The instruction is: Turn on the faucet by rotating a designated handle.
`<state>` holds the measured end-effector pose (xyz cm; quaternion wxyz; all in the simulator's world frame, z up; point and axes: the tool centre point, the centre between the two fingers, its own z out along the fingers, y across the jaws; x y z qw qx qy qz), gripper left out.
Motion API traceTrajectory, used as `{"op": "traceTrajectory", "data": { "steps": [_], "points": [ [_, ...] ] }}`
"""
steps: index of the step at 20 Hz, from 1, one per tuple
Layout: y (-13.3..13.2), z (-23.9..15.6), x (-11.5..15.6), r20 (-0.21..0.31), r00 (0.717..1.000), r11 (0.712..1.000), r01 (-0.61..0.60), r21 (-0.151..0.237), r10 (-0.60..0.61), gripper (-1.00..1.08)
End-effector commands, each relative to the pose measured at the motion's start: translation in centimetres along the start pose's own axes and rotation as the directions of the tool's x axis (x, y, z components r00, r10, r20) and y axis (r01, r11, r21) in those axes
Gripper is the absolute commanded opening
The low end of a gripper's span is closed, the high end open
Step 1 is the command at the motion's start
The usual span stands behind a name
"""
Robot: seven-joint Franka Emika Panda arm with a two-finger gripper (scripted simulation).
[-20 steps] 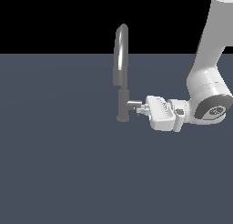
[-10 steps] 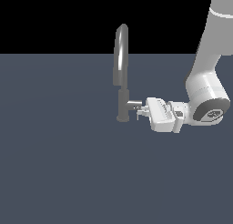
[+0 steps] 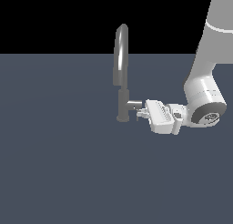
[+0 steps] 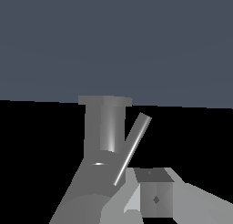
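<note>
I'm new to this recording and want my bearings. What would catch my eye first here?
The tall grey faucet with its arched spout stands alone on the dark floor, near the middle of the exterior view. From that view's right, the white arm reaches in sideways, its claw right at the short handle jutting from the faucet's column. The wrist view shows the handle's thin lever slanting beside the column.

No readable text, label, brand, number or sign appears in either view. The faucet (image 3: 122, 77), its handle (image 3: 134, 104) and the casing of my gripper (image 3: 141, 113) show only plain grey and white surfaces. The dark floor (image 3: 59, 164) I work over is likewise unmarked.
</note>
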<state>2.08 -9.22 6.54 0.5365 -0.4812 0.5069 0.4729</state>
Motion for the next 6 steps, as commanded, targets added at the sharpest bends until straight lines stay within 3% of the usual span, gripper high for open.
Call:
{"op": "traceTrajectory", "data": {
  "steps": [1, 6],
  "points": [
    [-0.7, 0.2, 3.0, -0.019, 1.000, 0.999, -0.024, 0.034, 0.024, -1.00],
    [-1.1, 0.2, 4.3, -0.023, 0.999, 0.999, -0.036, 0.037, 0.037, -1.00]
  ]
}}
